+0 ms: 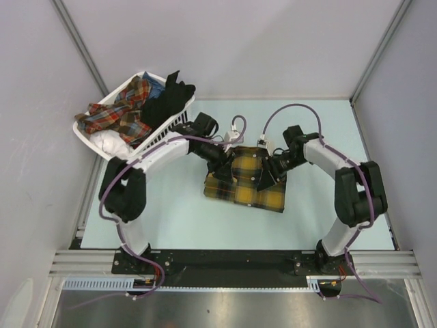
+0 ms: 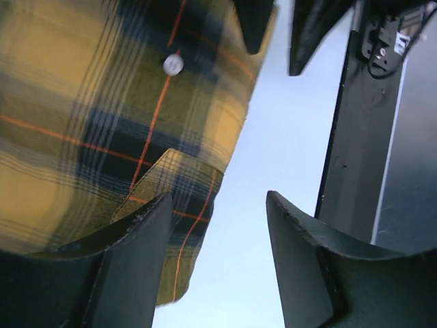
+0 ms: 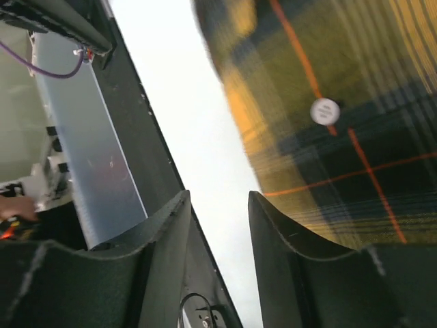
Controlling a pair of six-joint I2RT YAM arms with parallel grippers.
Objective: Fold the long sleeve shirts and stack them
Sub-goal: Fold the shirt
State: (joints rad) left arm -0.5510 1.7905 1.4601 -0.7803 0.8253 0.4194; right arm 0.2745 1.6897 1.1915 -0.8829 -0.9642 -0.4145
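A mustard-yellow and black plaid long sleeve shirt (image 1: 247, 183) lies folded flat mid-table, collar toward the back. My left gripper (image 1: 222, 164) hovers over its left upper edge and my right gripper (image 1: 270, 173) over its right upper part. In the left wrist view the shirt (image 2: 102, 123) fills the left side; the left gripper (image 2: 218, 229) is open, with bare table between its fingers (image 2: 140, 253). In the right wrist view the shirt (image 3: 341, 102) is at the right; the right gripper (image 3: 218, 205) is open and empty, one finger (image 3: 287, 239) over the cloth edge.
A white slatted basket (image 1: 92, 140) stands at the back left, holding a red plaid shirt (image 1: 123, 113), a black garment (image 1: 167, 99) and white cloth (image 1: 113, 143). A black rail (image 2: 355, 137) borders the table's near edge. Grey walls enclose the table.
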